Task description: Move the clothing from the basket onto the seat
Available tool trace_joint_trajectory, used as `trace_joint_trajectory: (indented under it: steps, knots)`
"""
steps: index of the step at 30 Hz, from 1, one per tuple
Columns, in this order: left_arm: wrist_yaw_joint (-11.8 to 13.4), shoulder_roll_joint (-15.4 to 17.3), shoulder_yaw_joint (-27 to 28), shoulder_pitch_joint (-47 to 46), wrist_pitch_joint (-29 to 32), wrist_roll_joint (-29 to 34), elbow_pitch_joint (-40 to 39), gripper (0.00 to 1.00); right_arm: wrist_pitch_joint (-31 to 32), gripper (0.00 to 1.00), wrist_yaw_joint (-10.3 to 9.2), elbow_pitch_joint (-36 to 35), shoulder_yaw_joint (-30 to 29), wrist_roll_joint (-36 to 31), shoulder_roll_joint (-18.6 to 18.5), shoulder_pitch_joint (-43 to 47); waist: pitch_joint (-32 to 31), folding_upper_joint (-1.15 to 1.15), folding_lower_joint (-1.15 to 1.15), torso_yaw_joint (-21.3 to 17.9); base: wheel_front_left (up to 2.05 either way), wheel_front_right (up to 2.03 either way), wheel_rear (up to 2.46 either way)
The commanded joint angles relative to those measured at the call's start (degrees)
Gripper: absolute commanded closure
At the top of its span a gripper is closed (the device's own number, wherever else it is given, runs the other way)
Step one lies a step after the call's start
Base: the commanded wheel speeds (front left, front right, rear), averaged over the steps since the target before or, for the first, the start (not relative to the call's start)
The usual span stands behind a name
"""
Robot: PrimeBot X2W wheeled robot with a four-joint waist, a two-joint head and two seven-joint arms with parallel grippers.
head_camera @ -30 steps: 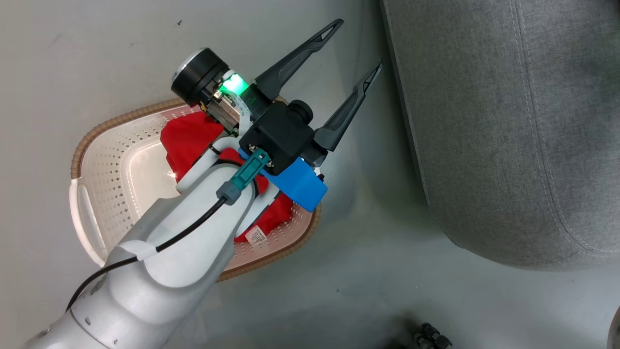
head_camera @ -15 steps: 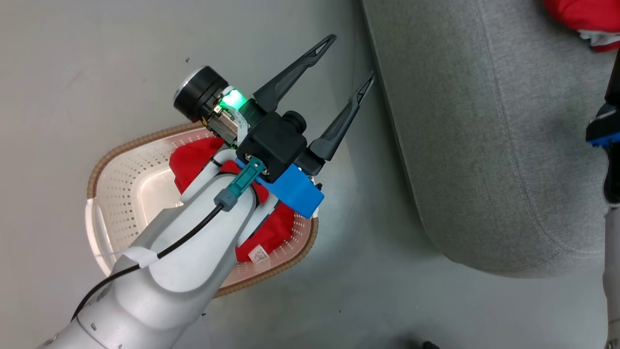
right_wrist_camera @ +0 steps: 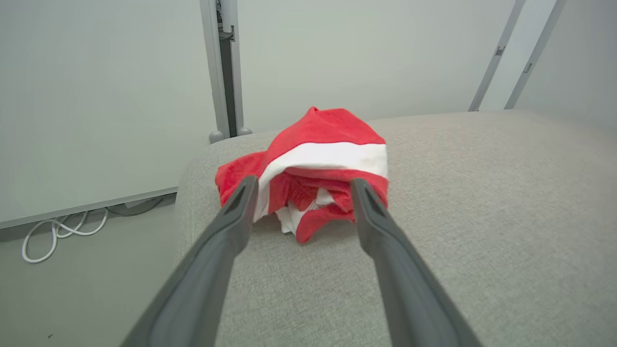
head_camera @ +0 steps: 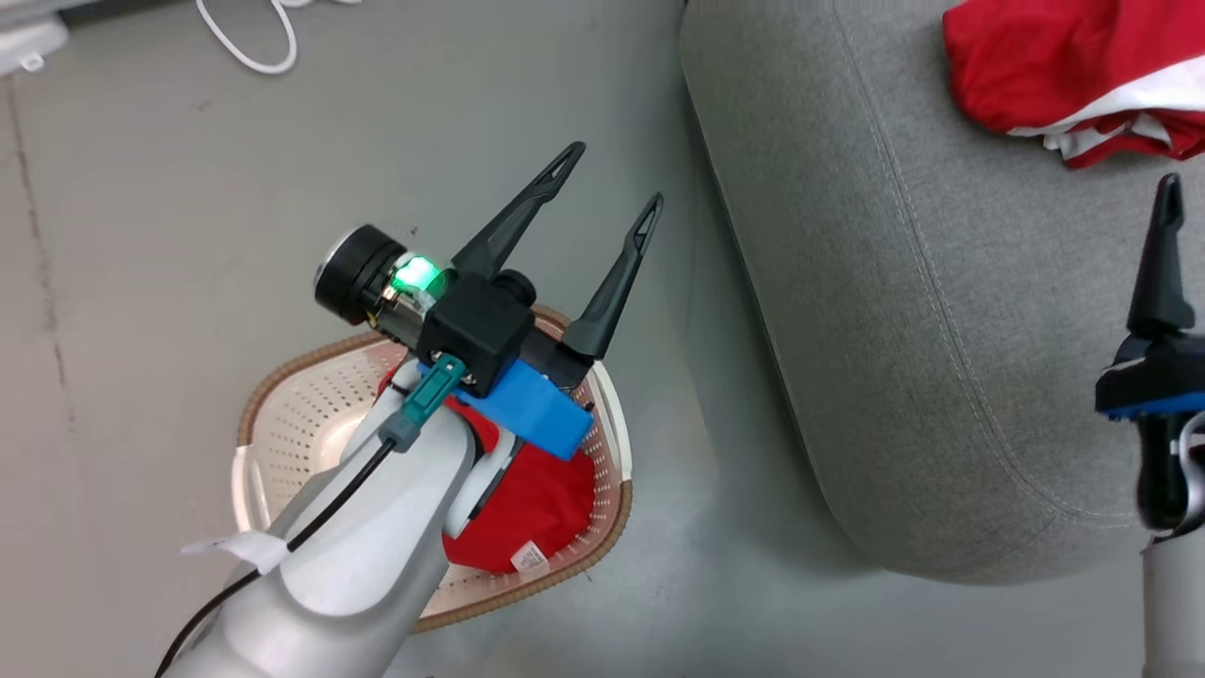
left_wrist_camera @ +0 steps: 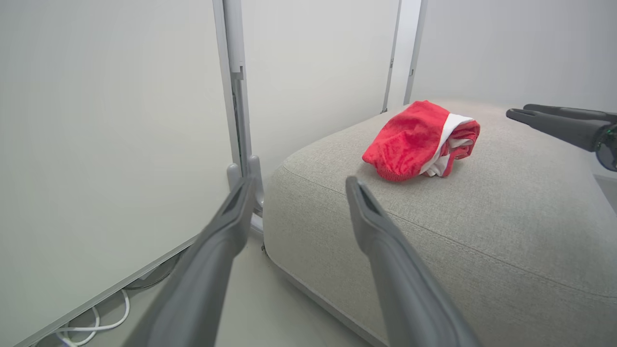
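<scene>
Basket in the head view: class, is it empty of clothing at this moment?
No: a red garment with a white tag lies inside the basket.

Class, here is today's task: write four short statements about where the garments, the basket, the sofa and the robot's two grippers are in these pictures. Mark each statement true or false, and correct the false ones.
1. A red garment with white panels lies on the grey fabric sofa. True.
2. The cream perforated plastic basket stands on the floor, apart from the sofa. True.
3. The basket is empty. False: a plain red garment with a white tag lies in it.
4. Both grippers are clamped on cloth. False: the left gripper and the right gripper are open and hold nothing.
</scene>
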Motion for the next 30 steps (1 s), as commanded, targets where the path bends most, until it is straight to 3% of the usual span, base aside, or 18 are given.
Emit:
trace_joint_trajectory:
  steps: [1, 17, 30]
  knots:
    - [0.5, 0.0, 0.9, 1.1, -0.3, -0.4, -0.4, 0.00, -0.2, 0.00, 0.03, -1.8, 0.8, -0.4, 0.7, 2.0, -2.3, 0.00, 0.00, 1.1, 0.00, 0.00, 0.00]
    - [2.4, -1.3, 12.6, 13.0, -0.3, 1.5, -7.0, 0.00, -0.2, 0.00, 0.03, -15.2, 9.1, -1.4, 3.7, 10.5, -11.3, 0.00, 0.00, 7.9, 0.00, 0.00, 0.00]
    - [0.6, -4.0, 23.5, 21.6, -0.3, 4.5, -10.5, 0.00, -0.2, 0.00, 0.03, -19.5, 11.8, -2.3, 5.6, 16.8, -15.7, 0.00, 0.00, 14.2, 0.00, 0.00, 0.00]
